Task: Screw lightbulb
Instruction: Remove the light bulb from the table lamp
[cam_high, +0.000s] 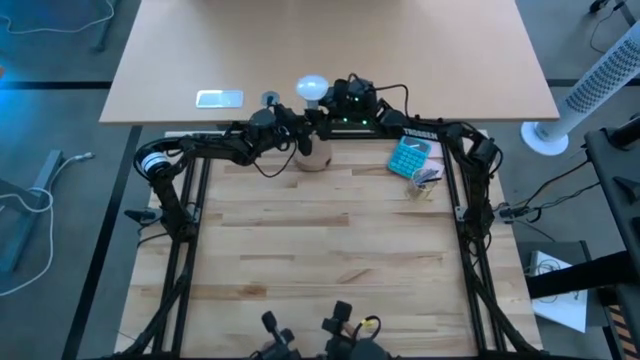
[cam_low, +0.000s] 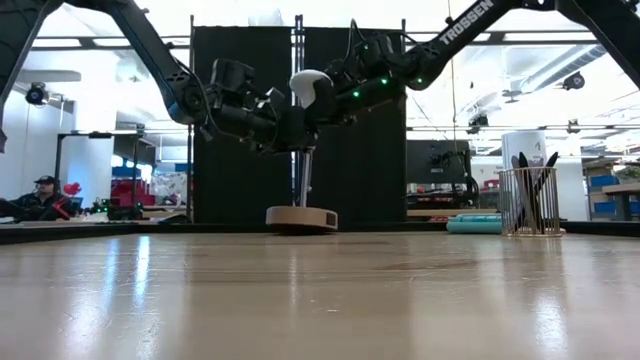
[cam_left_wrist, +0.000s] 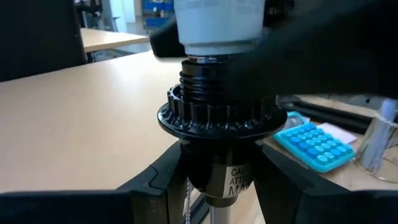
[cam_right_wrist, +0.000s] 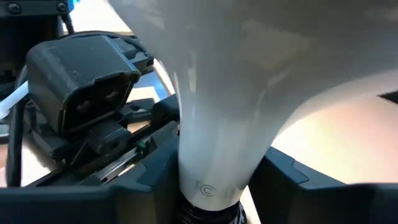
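Wooden table (cam_high: 330, 250) | arm "TROSSEN" | right tool (cam_right_wrist: 211, 186) clamps lightbulb (cam_high: 313, 88) | left tool (cam_left_wrist: 214, 180) clamps socket (cam_left_wrist: 214, 112)

Lightbulb (cam_high: 313, 88) atop socket (cam_left_wrist: 214, 112) at table's (cam_high: 330, 260) far edge; calculator (cam_high: 408, 156) right of it.

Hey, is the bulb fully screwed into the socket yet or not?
Not fully. The bulb sits upright over the socket, but bare threads still show between them. The right tool grips its neck.
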